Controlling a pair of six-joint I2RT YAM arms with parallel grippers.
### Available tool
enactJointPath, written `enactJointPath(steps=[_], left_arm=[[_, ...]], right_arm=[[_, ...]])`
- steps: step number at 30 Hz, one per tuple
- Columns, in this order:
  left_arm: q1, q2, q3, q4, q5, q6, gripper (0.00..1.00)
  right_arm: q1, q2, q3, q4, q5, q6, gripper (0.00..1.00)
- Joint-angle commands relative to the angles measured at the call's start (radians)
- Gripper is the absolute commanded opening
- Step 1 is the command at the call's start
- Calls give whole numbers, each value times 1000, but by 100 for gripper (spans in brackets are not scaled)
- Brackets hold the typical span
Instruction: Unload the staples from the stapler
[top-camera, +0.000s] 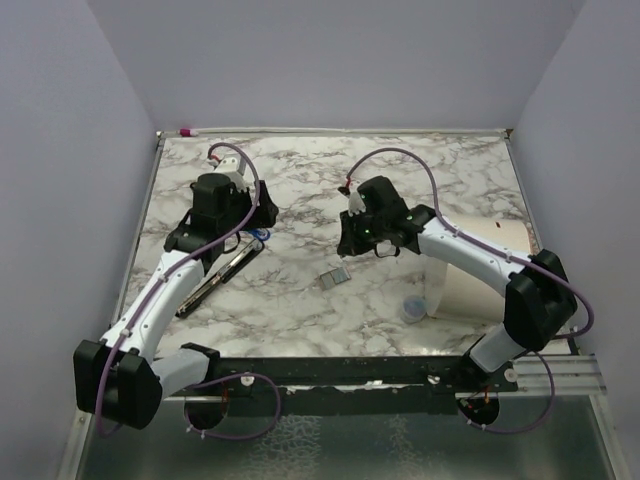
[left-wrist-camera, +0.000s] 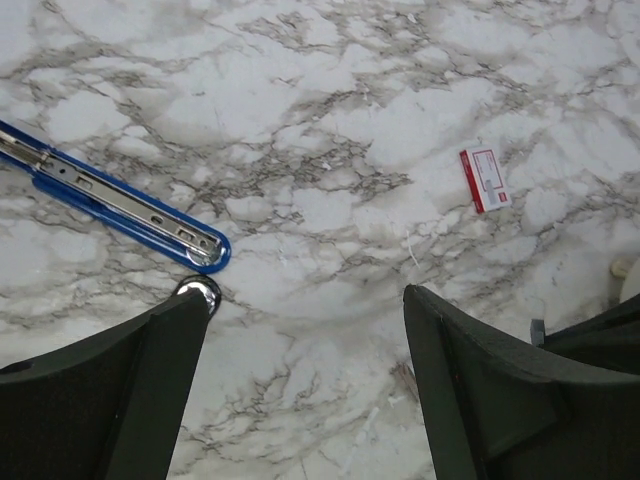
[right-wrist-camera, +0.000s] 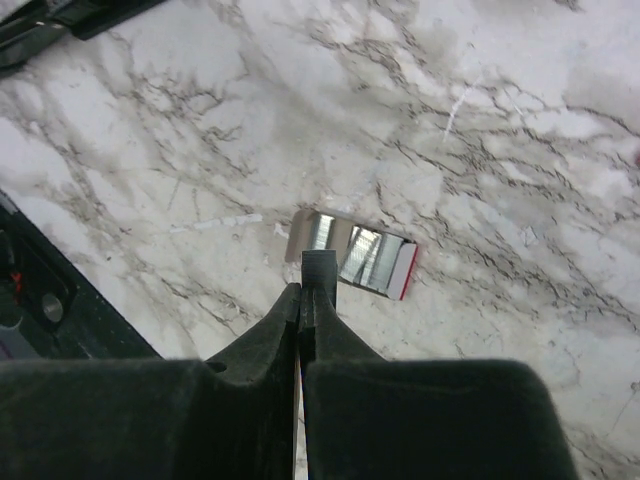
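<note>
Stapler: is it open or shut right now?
Open. The stapler lies with its blue-trimmed arm's silver channel facing up, exposed; whether it is loaded cannot be told.

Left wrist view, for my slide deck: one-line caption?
Open left claw hovers over the marble table, blue-trimmed stapler at left, a red-printed white box at right.

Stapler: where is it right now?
In the top view the stapler lies diagonally on the table's left side, beside the left arm, with the small box to its right.
</note>
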Motion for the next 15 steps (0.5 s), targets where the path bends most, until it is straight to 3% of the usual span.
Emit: enactJointPath(steps=[1, 6, 13, 15], left_arm=[[9, -67, -75, 25, 152, -129, 82], [9, -31, -150, 85, 353, -192, 81], [7, 55, -234, 263, 552, -286, 76], [6, 83, -249, 298, 573, -305, 75]], right_arm=[[-25, -20, 8, 104, -113, -64, 1], [-26, -1, -14, 52, -57, -47, 1], [-27, 42, -40, 52, -104, -37, 1], [-30, 67, -37, 23, -42, -18, 1]])
